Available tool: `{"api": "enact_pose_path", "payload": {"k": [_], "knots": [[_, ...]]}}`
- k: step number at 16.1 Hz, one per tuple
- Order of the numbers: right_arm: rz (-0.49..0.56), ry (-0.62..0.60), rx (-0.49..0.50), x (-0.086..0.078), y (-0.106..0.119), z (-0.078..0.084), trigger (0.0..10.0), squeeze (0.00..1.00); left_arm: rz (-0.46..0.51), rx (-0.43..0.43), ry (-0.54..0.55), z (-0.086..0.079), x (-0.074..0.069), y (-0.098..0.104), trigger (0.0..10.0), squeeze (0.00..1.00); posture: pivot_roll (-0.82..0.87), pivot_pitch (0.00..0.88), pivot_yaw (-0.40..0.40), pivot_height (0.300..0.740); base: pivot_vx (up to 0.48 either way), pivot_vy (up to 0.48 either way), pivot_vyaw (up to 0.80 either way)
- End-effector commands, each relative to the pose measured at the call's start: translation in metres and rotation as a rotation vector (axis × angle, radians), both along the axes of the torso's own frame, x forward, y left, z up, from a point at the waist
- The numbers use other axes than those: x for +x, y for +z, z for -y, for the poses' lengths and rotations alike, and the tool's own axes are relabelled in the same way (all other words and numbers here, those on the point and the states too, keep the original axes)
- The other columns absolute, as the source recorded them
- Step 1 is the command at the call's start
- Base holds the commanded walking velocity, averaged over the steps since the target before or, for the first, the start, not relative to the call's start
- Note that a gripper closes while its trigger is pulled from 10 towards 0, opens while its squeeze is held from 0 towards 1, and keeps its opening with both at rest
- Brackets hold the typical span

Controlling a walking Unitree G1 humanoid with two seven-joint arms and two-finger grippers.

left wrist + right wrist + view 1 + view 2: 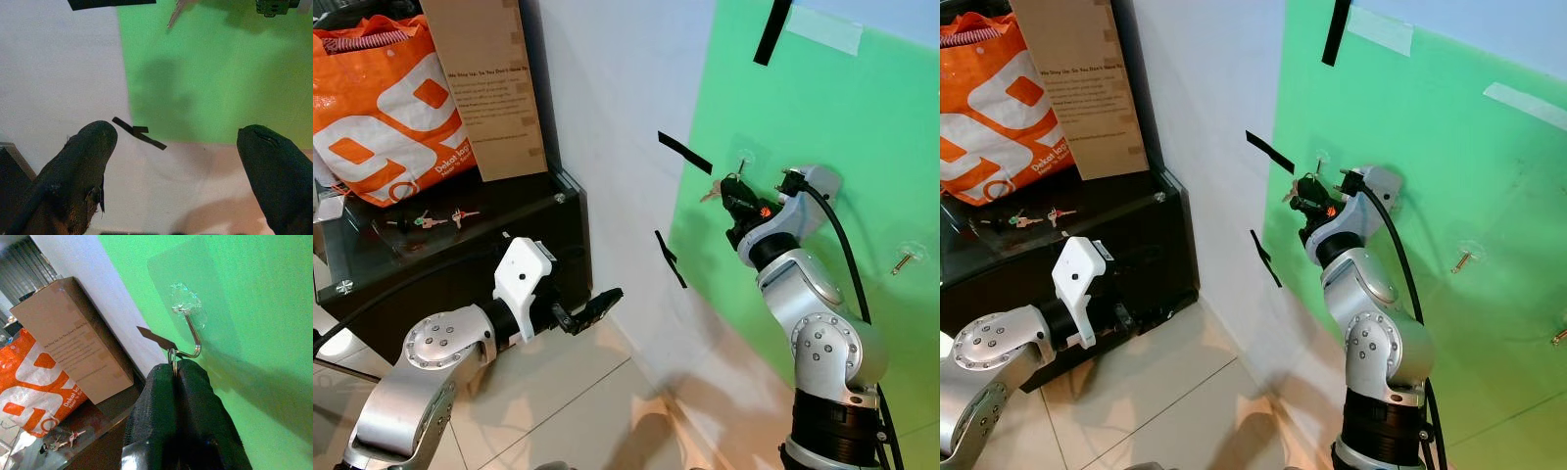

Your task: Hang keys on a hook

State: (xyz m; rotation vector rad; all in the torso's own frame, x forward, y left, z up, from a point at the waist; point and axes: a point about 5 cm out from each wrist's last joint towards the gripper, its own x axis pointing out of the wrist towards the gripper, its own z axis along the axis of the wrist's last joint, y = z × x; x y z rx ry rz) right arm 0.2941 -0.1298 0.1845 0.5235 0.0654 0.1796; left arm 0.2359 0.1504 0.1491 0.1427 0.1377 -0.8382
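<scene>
While the right end effector (175, 369) is reaching up against the green sheet (862, 127) on the wall, its two black fingers (195, 396) are pressing together on a key ring (172, 355), pinching it. In the right wrist view the ring is sitting right at the tip of the metal hook (191, 335), touching or just about touching the upturned end; I can't tell if it's actually looped over it. The hook is hanging from a clear sticky pad on the green sheet. In the left eye view a key (710, 191) is dangling just beside the end effector, on the side toward the white wall.

Another hook (902, 261) is sticking out of the green sheet further along, well apart from the first one. A few strips of black tape (684, 152) are holding the sheet's edge to the wall.

The left end effector (590, 310) is hovering low over the tiled floor (568, 401), near the dark glass worktop (509, 211), with its fingers (80, 161) spread wide apart and gripping nothing.

On that worktop a second bunch of keys (431, 221) is lying flat, near an orange shopping bag (386, 117) and a brown cardboard box (489, 83) leaning up behind it.
</scene>
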Motion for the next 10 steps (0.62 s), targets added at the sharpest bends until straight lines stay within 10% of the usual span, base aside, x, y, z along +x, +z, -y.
{"api": "enact_pose_path", "payload": {"k": [1, 10], "knots": [[0.003, 0.014, 0.016, 0.0017, 0.0040, -0.0023, 10.0, 0.00, 0.009, -0.001, -0.010, 0.0013, 0.0014, 0.0030, 10.0, 0.00, -0.02, 0.000, -0.009, 0.740, 0.000, 0.000, 0.00], [0.012, 0.034, 0.119, 0.0016, 0.0097, -0.0040, 10.0, 0.00, 0.009, -0.004, -0.018, 0.0011, 0.0010, 0.0030, 10.0, 0.00, -0.02, 0.000, -0.009, 0.740, 0.000, 0.000, 0.00]]}}
